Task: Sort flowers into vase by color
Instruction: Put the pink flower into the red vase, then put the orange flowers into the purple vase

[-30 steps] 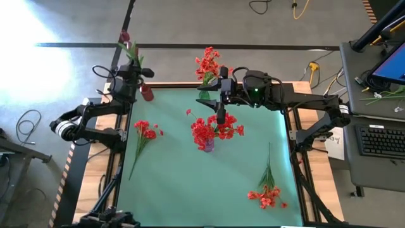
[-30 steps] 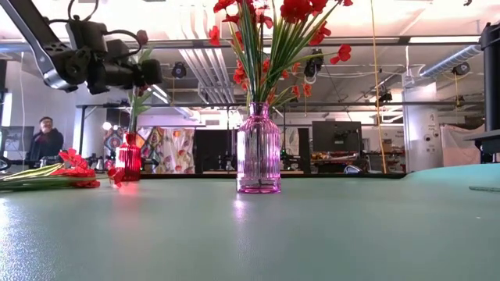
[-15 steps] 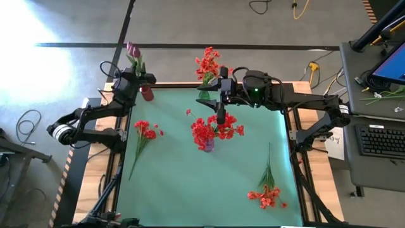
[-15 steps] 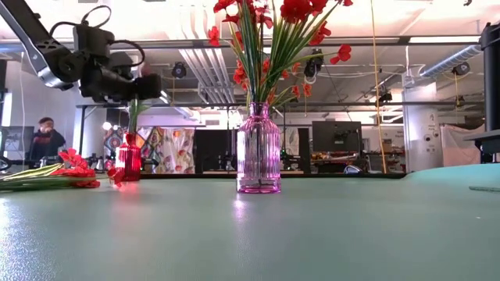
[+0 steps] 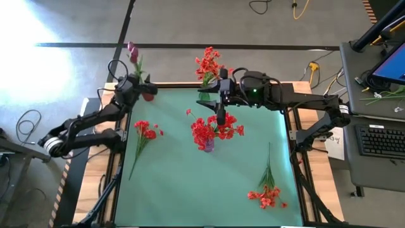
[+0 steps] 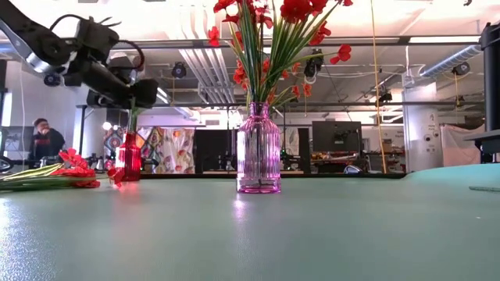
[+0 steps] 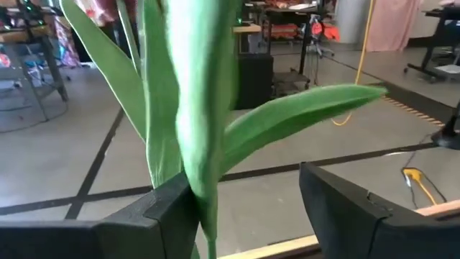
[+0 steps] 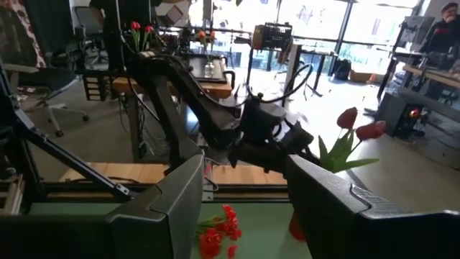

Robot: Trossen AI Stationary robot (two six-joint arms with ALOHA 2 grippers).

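Observation:
A dark magenta tulip (image 5: 131, 50) stands with its stem in a red vase (image 6: 129, 160) at the table's far left corner. My left gripper (image 5: 142, 85) is just above that vase, open, with the tulip's stem (image 7: 207, 234) and leaves between its fingers. A pink vase (image 6: 258, 152) in the middle of the table holds red flowers (image 5: 209, 130). High above it, my right gripper (image 5: 212, 100) points level toward the left, open and empty. Two red sprays lie flat on the table, one at the left (image 5: 144, 133) and one at the near right (image 5: 267, 190). My left gripper stands open around the tulip's lower stem, coming at it about level from the table's left. The stem and a leaf (image 7: 190, 165) lie close against one finger (image 7: 169, 212); I cannot tell whether they touch. The tulip stays upright in the red vase.
Another red spray (image 5: 207, 63) stands at the table's far edge, behind my right gripper. The green mat (image 5: 190, 190) is bare in the near middle. In the low view a person (image 6: 43, 136) sits far back in the room.
My left gripper has sunk a little toward the red vase and tipped, and its arm has drawn back toward the table's near left. The tulip's bloom has swung in toward the vase and stands more upright.

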